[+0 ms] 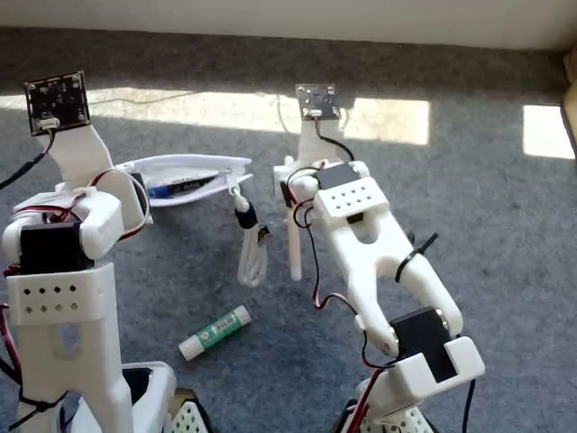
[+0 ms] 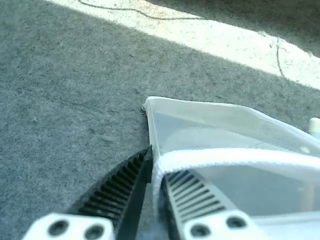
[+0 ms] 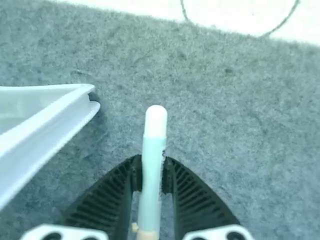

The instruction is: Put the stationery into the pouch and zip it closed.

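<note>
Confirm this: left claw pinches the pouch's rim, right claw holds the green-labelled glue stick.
Not quite. The right wrist view shows the right claw shut on a white pen; the glue stick lies loose on the carpet. The left claw does pinch the pouch rim.

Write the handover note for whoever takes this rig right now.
Left end effector: shut on the pouch at its open edge.
Right end effector: shut on a white pen, beside the pouch's end.
Glue stick: on the carpet, apart from the pouch.
Done: a blue item is inside the pouch.
Left: pen in, glue stick in, zip closed.
</note>
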